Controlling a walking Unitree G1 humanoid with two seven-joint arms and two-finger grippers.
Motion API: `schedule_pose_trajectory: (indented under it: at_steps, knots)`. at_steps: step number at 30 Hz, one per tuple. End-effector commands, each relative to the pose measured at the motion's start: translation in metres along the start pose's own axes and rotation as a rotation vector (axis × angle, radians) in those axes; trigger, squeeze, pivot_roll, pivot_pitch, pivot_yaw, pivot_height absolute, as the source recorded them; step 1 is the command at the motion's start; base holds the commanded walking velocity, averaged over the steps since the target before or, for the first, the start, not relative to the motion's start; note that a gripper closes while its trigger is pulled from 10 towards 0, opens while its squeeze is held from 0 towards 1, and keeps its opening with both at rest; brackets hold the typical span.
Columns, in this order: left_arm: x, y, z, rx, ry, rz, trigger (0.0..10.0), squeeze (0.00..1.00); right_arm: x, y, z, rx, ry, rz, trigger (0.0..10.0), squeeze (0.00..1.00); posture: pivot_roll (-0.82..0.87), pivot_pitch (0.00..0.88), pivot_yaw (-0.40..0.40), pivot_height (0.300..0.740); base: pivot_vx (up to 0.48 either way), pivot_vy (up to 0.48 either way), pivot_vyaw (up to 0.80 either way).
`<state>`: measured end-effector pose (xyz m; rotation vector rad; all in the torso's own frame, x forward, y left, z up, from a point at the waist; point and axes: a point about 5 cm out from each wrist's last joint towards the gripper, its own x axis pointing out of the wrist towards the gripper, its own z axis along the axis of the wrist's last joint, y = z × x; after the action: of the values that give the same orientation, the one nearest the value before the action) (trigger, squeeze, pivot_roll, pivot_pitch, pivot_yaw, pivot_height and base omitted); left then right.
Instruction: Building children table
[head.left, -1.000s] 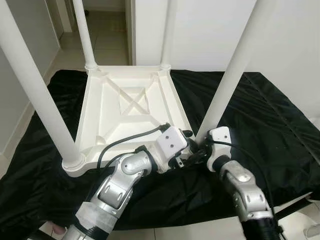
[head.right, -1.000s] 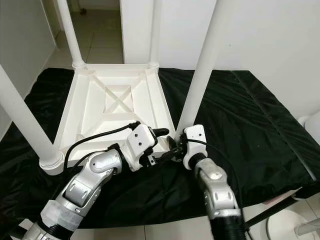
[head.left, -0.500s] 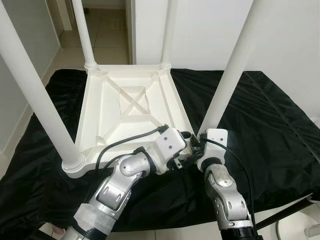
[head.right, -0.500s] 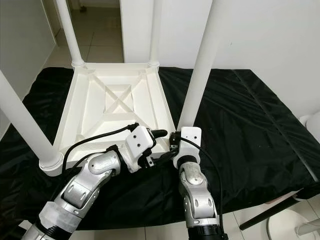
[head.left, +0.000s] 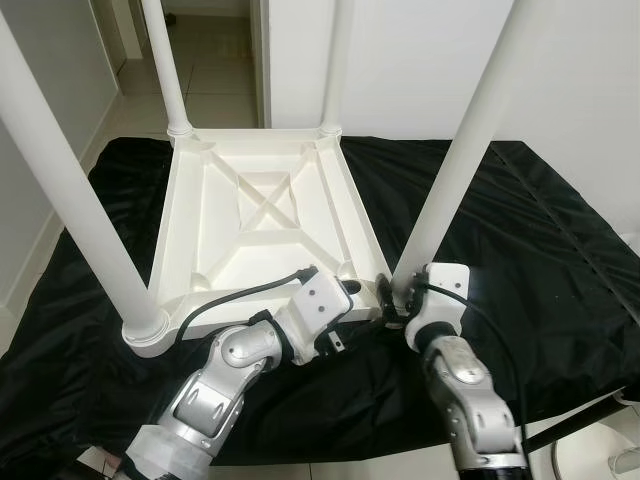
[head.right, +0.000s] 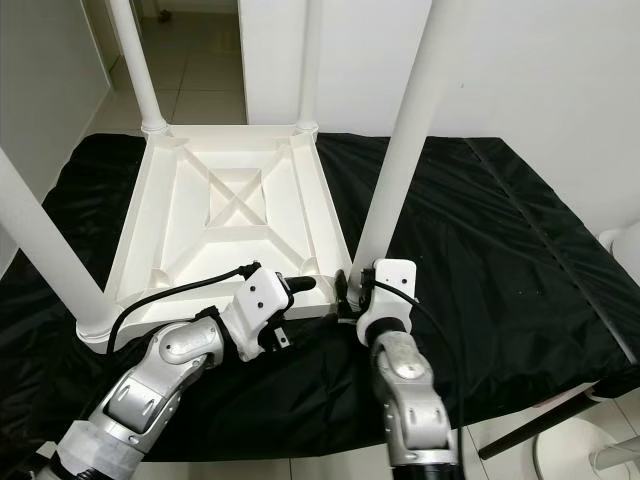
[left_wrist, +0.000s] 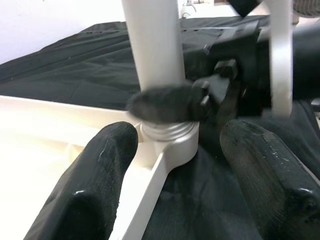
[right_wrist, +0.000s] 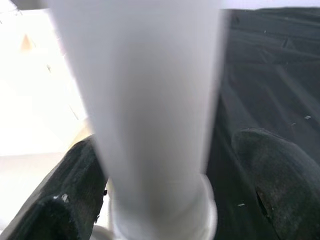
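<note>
At the near corner, right gripper (head.left: 392, 298) seemingly straddles the leg (head.left: 455, 180); left gripper (left_wrist: 172, 145) spread, empty. A skewed twist could cross-thread it.

Support: surface covered by crinkled black plastic sheet (head.left: 520, 230), over pale tiled floor (head.left: 215, 75).
Directly on sheet: upturned white plastic children's table (head.left: 260, 225), legs up, sitting left of centre; sheet bare on right.

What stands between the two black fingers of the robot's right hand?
A white table leg, near its base; the right wrist view shows one finger on each side of it. Contact cannot be told.
</note>
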<state>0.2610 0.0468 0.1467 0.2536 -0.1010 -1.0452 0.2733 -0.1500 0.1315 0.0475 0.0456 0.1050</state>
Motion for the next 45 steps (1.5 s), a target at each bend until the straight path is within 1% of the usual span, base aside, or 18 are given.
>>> schedule_pose_trajectory:
  at_steps: [1, 5, 7, 10, 11, 19, 20, 25, 26, 27, 28, 29, 30, 37, 38, 40, 41, 45]
  knots:
    - [-0.001, -0.003, -0.001, -0.006, 0.004, -0.035, 10.0, 0.0, -0.001, -0.003, 0.002, 0.001, -0.016, 0.038, 10.0, 0.0, -0.13, 0.0, -0.037, 0.74, 0.0, 0.0, 0.0]
    - [-0.003, -0.002, -0.005, -0.02, 0.019, -0.029, 10.0, 0.0, 0.001, -0.013, 0.005, -0.063, -0.038, 0.124, 10.0, 0.0, -0.13, 0.0, -0.026, 0.74, 0.0, 0.0, 0.0]
    - [-0.003, -0.001, -0.007, -0.033, 0.028, -0.025, 10.0, 0.0, 0.007, -0.024, 0.007, -0.132, -0.05, 0.227, 10.0, 0.0, -0.12, 0.0, -0.021, 0.74, 0.0, 0.0, 0.0]
    - [-0.003, -0.001, -0.007, -0.035, 0.029, -0.025, 10.0, 0.0, 0.009, -0.027, 0.008, -0.147, -0.049, 0.267, 10.0, 0.0, -0.12, 0.0, -0.02, 0.74, 0.0, 0.0, 0.0]
    - [-0.002, 0.0, -0.006, -0.034, 0.029, -0.025, 10.0, 0.0, 0.012, -0.028, 0.009, -0.156, -0.047, 0.321, 10.0, 0.0, -0.12, 0.0, -0.018, 0.74, 0.0, 0.0, 0.0]
    - [-0.001, 0.002, -0.004, -0.019, 0.027, -0.024, 10.0, 0.0, 0.027, -0.022, 0.008, -0.217, -0.015, 0.524, 10.0, 0.0, -0.11, 0.0, -0.014, 0.74, 0.0, 0.0, 0.0]
    - [0.001, 0.003, -0.001, -0.013, 0.023, -0.022, 10.0, 0.0, 0.033, -0.017, 0.004, -0.232, 0.018, 0.61, 10.0, 0.0, -0.1, 0.0, -0.016, 0.74, 0.0, 0.0, 0.0]
    - [0.001, 0.005, 0.001, -0.01, 0.016, -0.014, 10.0, 0.0, 0.037, -0.014, -0.002, -0.246, 0.056, 0.687, 9.8, 0.0, -0.09, 0.0, -0.018, 0.74, 0.0, 0.0, 0.0]
    - [0.002, 0.005, 0.002, -0.009, 0.014, -0.011, 10.0, 0.0, 0.037, -0.014, -0.005, -0.242, 0.07, 0.709, 4.7, 0.0, -0.09, 0.0, -0.018, 0.74, 0.0, 0.0, 0.0]
    - [0.002, 0.005, 0.002, -0.009, 0.014, -0.011, 10.0, 0.0, 0.037, -0.014, -0.005, -0.242, 0.07, 0.709, 4.7, 0.0, -0.09, 0.0, -0.018, 0.74, 0.0, 0.0, 0.0]
    - [0.002, 0.005, 0.003, -0.008, 0.01, -0.008, 10.0, 0.0, 0.037, -0.013, -0.008, -0.248, 0.084, 0.724, 0.7, 0.0, -0.09, 0.0, -0.019, 0.74, 0.0, 0.0, 0.0]
    - [0.003, 0.005, 0.003, -0.007, 0.008, -0.006, 10.0, 0.0, 0.037, -0.014, -0.01, -0.252, 0.091, 0.735, 0.7, 0.0, -0.09, 0.0, -0.019, 0.74, 0.0, 0.0, 0.0]
    - [0.003, 0.006, 0.004, -0.007, 0.006, -0.005, 10.0, 0.0, 0.036, -0.015, -0.013, -0.252, 0.104, 0.741, 0.0, 0.0, -0.09, 0.0, -0.019, 0.74, 0.0, 0.0, 0.0]
    - [0.003, 0.006, 0.005, -0.004, 0.002, -0.007, 10.0, 0.0, 0.034, -0.019, -0.018, -0.238, 0.129, 0.753, 0.0, 0.0, -0.09, 0.0, -0.015, 0.74, 0.0, 0.0, 0.0]
    - [0.003, 0.006, 0.005, -0.002, 0.002, -0.008, 10.0, 0.0, 0.034, -0.02, -0.019, -0.223, 0.126, 0.752, 9.6, 0.0, -0.09, 0.0, -0.014, 0.74, 0.0, 0.0, 0.0]
    - [0.003, 0.006, 0.006, -0.002, 0.002, -0.008, 10.0, 0.0, 0.034, -0.02, -0.019, -0.209, 0.125, 0.748, 9.6, 0.0, -0.09, 0.0, -0.014, 0.74, 0.0, 0.0, 0.0]
    - [0.003, 0.007, 0.006, -0.001, 0.002, -0.009, 10.0, 0.0, 0.033, -0.02, -0.018, -0.198, 0.119, 0.749, 10.0, 0.0, -0.09, 0.0, -0.011, 0.74, 0.0, 0.0, 0.0]
    - [0.002, 0.007, 0.006, -0.002, 0.003, -0.013, 10.0, 0.0, 0.031, -0.016, -0.016, -0.15, 0.087, 0.717, 10.0, 0.0, -0.09, 0.0, -0.008, 0.74, 0.0, 0.0, 0.0]
